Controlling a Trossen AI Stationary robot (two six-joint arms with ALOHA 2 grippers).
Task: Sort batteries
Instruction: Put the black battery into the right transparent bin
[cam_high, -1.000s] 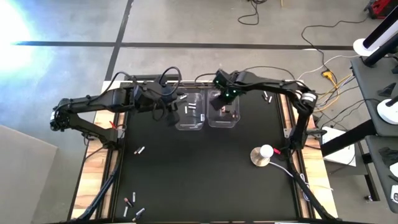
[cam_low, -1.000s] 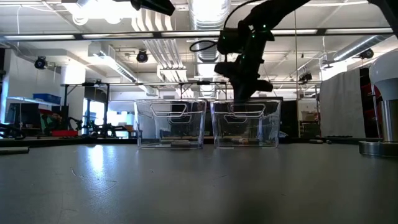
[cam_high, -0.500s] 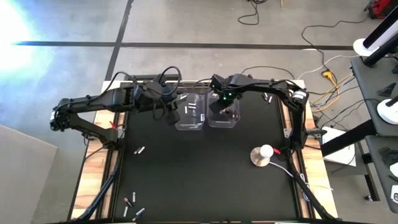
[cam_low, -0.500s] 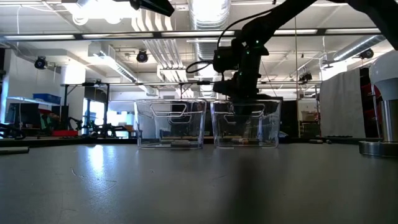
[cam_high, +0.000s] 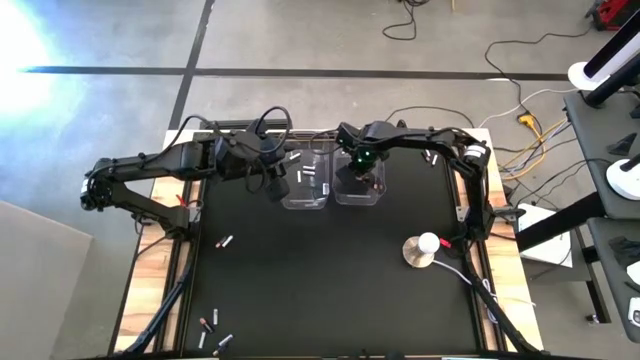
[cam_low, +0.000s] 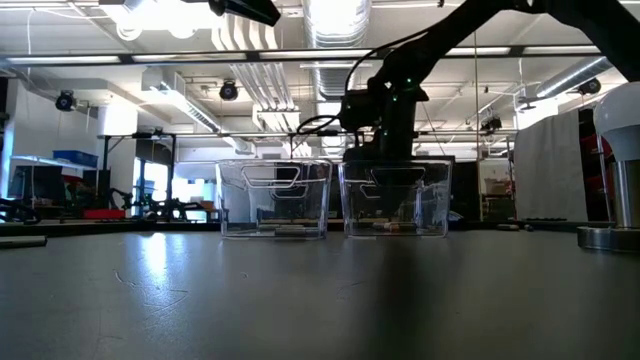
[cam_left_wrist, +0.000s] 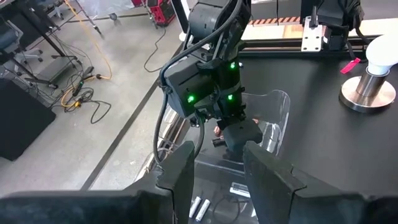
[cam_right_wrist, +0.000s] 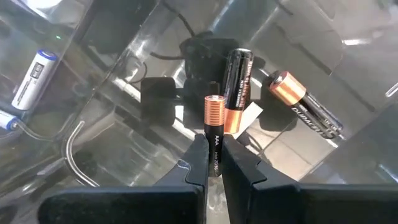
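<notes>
Batteries (cam_high: 226, 241) lie scattered on my counter (cam_high: 330, 280): two silvery cells at mid-left, a small cluster (cam_high: 212, 333) at the near-left corner, and a couple (cam_high: 431, 157) at the far right edge, so I judge the sort only partly done.

My left pincer (cam_high: 277, 186) hangs just beside the left clear bin (cam_high: 306, 180), jaws parted with nothing between them. That bin holds a few silvery-white cells (cam_high: 309, 174).

Next to it, touching or nearly so, stands the right clear bin (cam_high: 360, 180). My right pincer (cam_right_wrist: 212, 167) reaches down into it, clamped on a dark copper-topped AAA cell (cam_right_wrist: 213, 138). Two more dark copper-ended cells (cam_right_wrist: 303, 110) already lie on the floor of that bin, one just behind the held cell.

So each bin has a few of its kind; I reckon the held cell goes in next, and the loose ones on the counter are left to collect.

A white-topped metal disc (cam_high: 421, 248) sits toward the right.
</notes>
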